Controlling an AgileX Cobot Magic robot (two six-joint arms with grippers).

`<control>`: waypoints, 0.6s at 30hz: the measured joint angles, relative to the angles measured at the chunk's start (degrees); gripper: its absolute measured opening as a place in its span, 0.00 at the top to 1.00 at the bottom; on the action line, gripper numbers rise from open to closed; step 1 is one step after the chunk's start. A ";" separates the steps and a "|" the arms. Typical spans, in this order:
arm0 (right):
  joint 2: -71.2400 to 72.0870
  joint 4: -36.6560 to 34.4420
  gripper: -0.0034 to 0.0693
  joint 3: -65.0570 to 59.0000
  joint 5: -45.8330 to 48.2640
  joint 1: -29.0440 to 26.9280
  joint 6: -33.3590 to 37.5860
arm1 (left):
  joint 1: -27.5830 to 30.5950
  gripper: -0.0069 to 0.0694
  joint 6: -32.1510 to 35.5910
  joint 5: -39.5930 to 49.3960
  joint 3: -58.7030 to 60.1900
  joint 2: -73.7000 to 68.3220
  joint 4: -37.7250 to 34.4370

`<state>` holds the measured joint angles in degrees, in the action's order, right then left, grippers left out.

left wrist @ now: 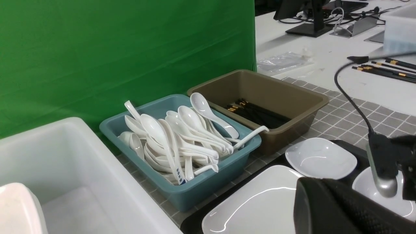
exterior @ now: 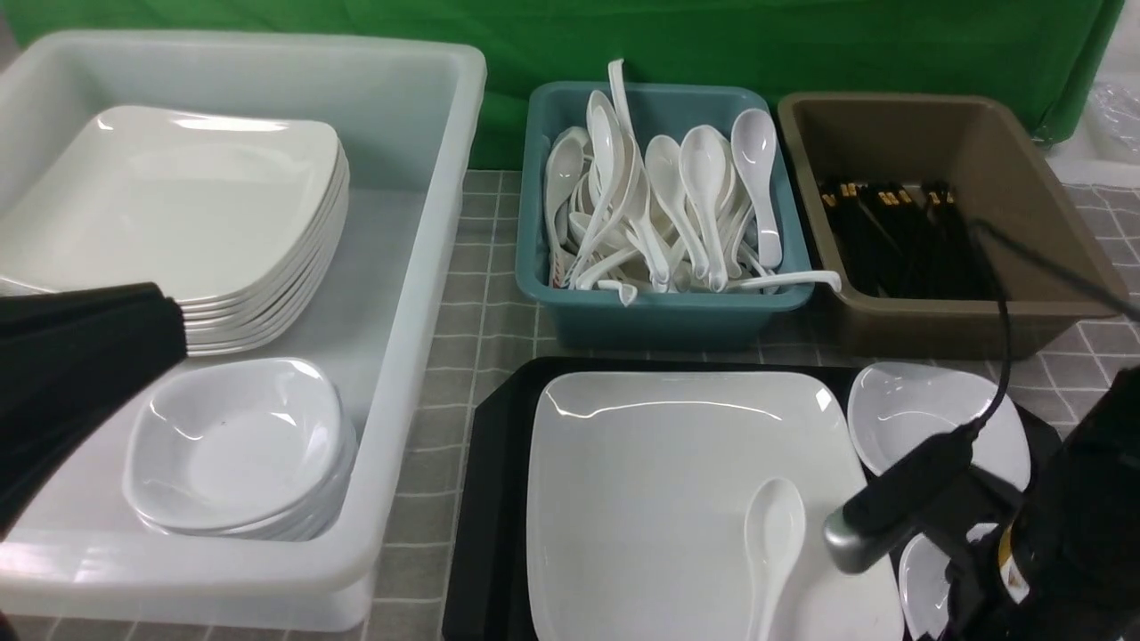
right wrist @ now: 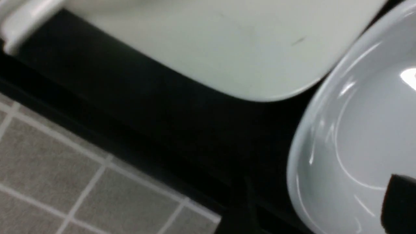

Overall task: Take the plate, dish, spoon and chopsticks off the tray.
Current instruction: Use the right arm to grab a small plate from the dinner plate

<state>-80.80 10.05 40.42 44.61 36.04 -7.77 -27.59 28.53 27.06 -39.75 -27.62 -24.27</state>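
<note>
Fingers [left wrist: 341,208] on the left arm are shut, near the big white bin [exterior: 419,267]. The right fingers [right wrist: 401,204] are open; they hang low over a small dish [right wrist: 351,146] on the black tray [exterior: 490,499]. The spoon [exterior: 773,534] lies on the big plate [exterior: 677,499] on that tray, near another small dish [exterior: 926,427].

1 black tray [exterior: 494,499] with 1 big square plate [exterior: 677,481], 1 spoon [exterior: 773,534] and 2 small dishes [exterior: 917,418], the second [exterior: 926,579] partly hidden
3 containers: 1 white bin [exterior: 383,285], 1 teal tub [exterior: 659,312], 1 brown tub [exterior: 962,325]
White bin: 1 plate stack [exterior: 178,196], about seven edges showing; 1 small-dish stack [exterior: 236,441], count unclear
Teal tub: spoon heap [exterior: 659,205], a dozen-plus
Brown tub: chopstick bundle [exterior: 899,236], uncountable
A few loose chopsticks [left wrist: 390,70] on the white table [left wrist: 292,48]
</note>
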 joint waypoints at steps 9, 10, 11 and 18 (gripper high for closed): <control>-7.56 5.62 0.32 -1.75 -7.21 -0.90 -2.47 | 0.00 0.89 0.00 1.31 0.00 0.00 0.18; -7.85 5.68 0.35 -1.62 -7.27 -0.90 -2.59 | 0.00 0.89 0.00 1.69 0.00 0.00 0.18; -7.97 5.62 0.39 -1.46 -7.27 -0.90 -2.65 | 0.00 0.89 0.00 1.87 0.00 0.00 0.23; -7.86 5.30 0.63 1.11 -1.65 -0.52 -1.68 | 0.00 0.89 0.00 2.59 0.00 0.00 0.46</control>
<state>-88.67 15.35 41.53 42.97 35.53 -9.46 -27.59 28.53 29.66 -39.75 -27.62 -23.81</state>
